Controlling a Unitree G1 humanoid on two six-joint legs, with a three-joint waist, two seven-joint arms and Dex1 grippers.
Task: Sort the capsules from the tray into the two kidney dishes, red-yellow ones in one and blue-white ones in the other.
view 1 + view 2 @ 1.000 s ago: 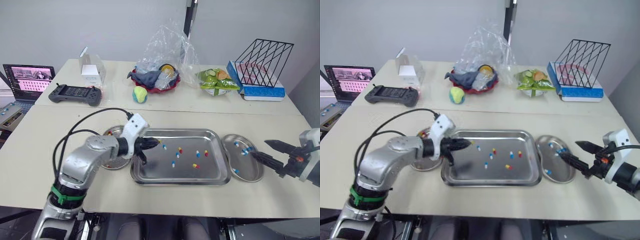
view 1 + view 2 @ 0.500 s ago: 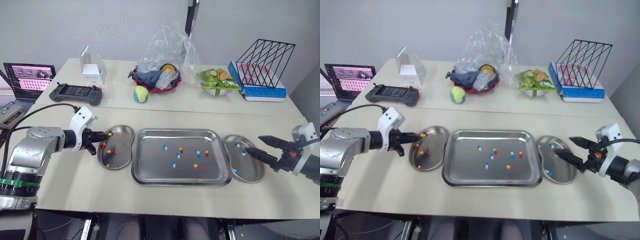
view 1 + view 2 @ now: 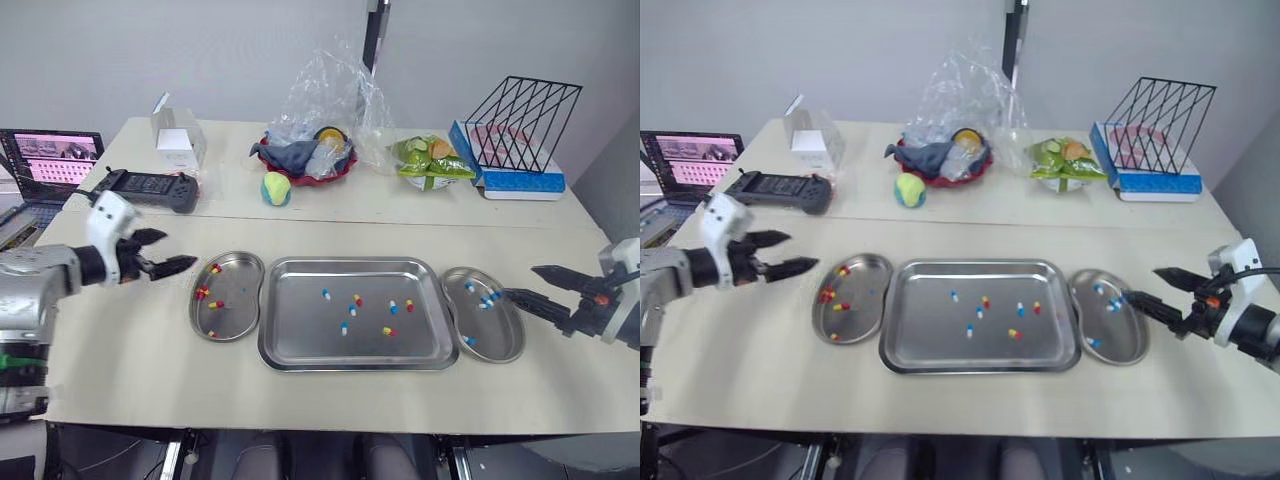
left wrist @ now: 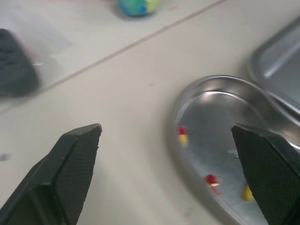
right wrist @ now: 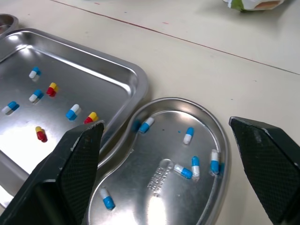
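While the tray sits at the centre of the frame with a few capsules of both kinds scattered in it, the left end effector hovers at the left, fingers spread wide and empty, just beside the left kidney dish that holds red-yellow capsules. At the right edge, the right end effector is likewise wide and empty, its tips near the right kidney dish with blue-white capsules. All rest on a pale table. A laptop, a controller and a wire rack lie toward the top.
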